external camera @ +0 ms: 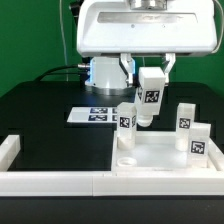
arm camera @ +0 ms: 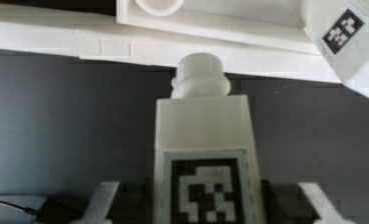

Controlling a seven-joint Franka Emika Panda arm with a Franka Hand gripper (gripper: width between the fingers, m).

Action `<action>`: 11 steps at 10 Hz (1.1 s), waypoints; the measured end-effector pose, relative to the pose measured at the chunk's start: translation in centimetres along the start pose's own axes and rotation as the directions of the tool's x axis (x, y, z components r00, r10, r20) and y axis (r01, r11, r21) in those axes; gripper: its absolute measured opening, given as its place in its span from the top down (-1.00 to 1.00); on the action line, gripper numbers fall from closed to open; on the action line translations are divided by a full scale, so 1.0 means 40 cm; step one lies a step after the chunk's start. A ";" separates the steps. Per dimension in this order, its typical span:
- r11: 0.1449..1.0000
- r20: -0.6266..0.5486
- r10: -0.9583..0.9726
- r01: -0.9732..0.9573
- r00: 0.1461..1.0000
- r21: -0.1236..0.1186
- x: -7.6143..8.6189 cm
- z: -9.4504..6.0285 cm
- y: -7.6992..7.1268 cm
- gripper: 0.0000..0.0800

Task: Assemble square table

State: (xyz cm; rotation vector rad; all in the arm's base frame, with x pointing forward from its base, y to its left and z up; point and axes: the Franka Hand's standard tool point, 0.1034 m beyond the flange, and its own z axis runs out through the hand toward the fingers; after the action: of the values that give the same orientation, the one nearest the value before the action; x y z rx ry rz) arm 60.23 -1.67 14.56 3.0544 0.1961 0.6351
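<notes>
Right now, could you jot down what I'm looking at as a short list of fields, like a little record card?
Scene: black table with low white border walls along its edges
Gripper: shut on a white tagged leg, held upright in the air
Tabletop: white square piece lying in the corner of the walls
Other legs: one standing at the tabletop's far corner, two at the exterior view's right
Marker board: flat on the table behind
</notes>
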 end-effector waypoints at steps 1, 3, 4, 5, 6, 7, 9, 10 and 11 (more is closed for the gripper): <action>0.994 0.022 0.111 -0.111 0.994 0.012 -0.057 0.012 0.033 0.27; 0.978 0.047 0.206 -0.207 0.977 0.033 -0.075 0.062 -0.010 0.27; 0.977 0.055 0.209 -0.211 0.976 0.037 -0.080 0.067 -0.027 0.27; 0.958 0.064 0.283 -0.286 0.957 0.034 -0.079 0.076 -0.068 0.27; 0.969 0.064 0.243 -0.245 0.968 0.033 -0.080 0.078 -0.074 0.27; 0.967 0.064 0.252 -0.254 0.966 0.029 -0.081 0.078 -0.062 0.27; 0.966 0.053 0.256 -0.257 0.965 0.023 -0.080 0.079 -0.063 0.27; 0.967 -0.004 0.254 -0.254 0.967 -0.006 -0.075 0.076 -0.056 0.27; 0.965 -0.058 0.256 -0.258 0.965 -0.037 -0.072 0.065 -0.027 0.27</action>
State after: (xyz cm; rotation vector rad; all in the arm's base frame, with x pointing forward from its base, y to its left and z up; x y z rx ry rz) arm 58.51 -0.95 11.00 3.0477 -0.2164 0.7200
